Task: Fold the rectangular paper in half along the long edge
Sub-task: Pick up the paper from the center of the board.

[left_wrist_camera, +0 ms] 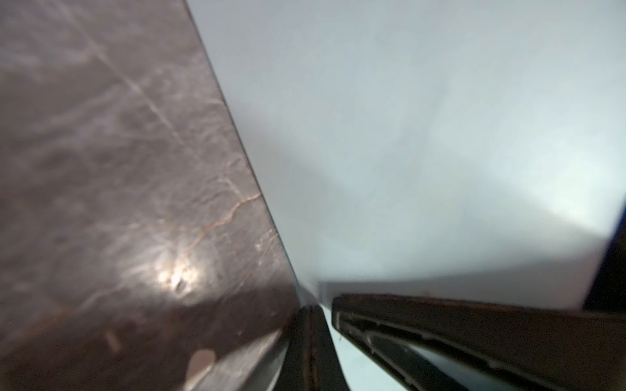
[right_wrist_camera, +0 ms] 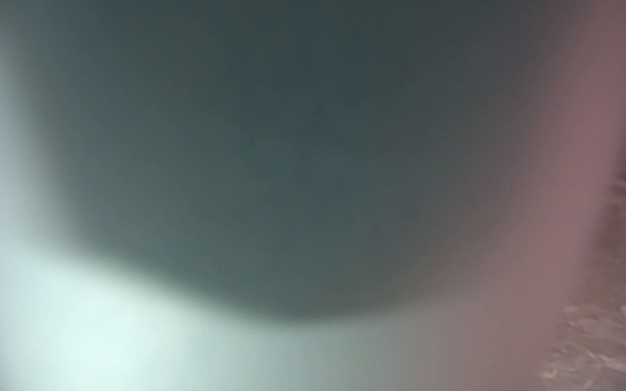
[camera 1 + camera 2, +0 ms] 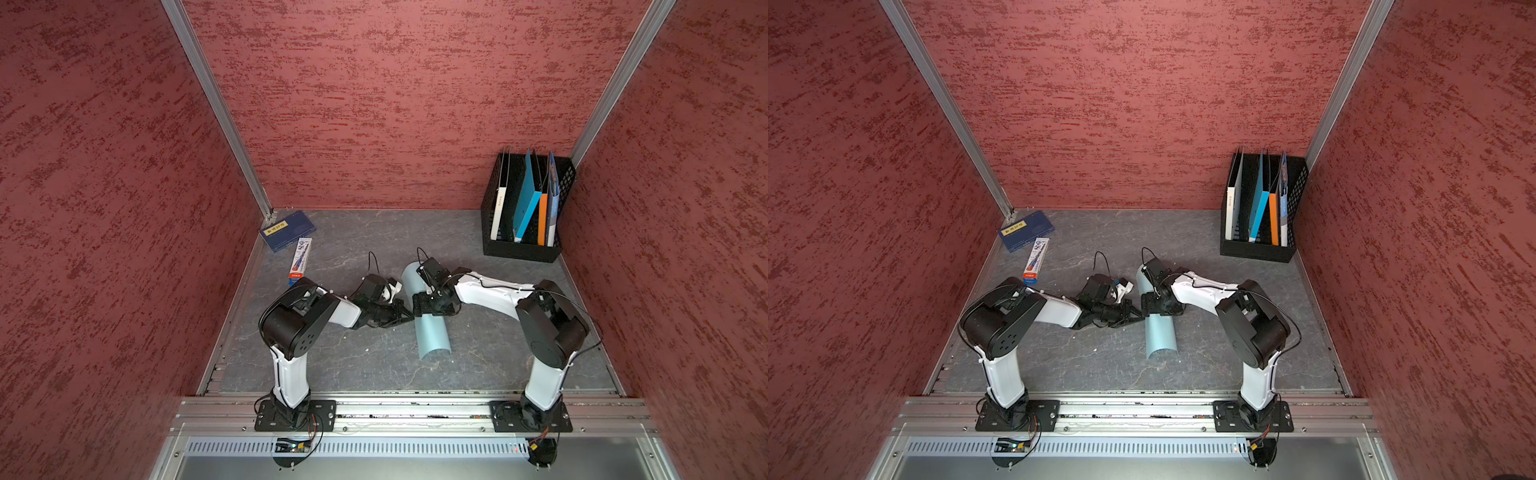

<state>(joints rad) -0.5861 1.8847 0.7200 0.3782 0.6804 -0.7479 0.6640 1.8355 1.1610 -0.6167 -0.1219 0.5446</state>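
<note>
The rectangular paper point(image 3: 432, 340) point(image 3: 1160, 336) is a pale blue sheet, curled over into an arch on the grey table in both top views. My left gripper point(image 3: 409, 314) point(image 3: 1141, 314) reaches in from the left and is shut on the paper's left edge. In the left wrist view the paper point(image 1: 406, 135) fills the right of the frame and passes between the closed fingers of the left gripper point(image 1: 321, 304). My right gripper point(image 3: 419, 305) point(image 3: 1147, 302) sits on top of the arch's middle; its jaws are hidden. The right wrist view shows mostly blurred paper point(image 2: 101, 338).
A black file rack point(image 3: 523, 249) with books and a bright blue folder stands at the back right. A navy booklet point(image 3: 286, 230) and a slim white box point(image 3: 301, 262) lie at the back left. Red walls close in on three sides of the grey table point(image 3: 353, 365).
</note>
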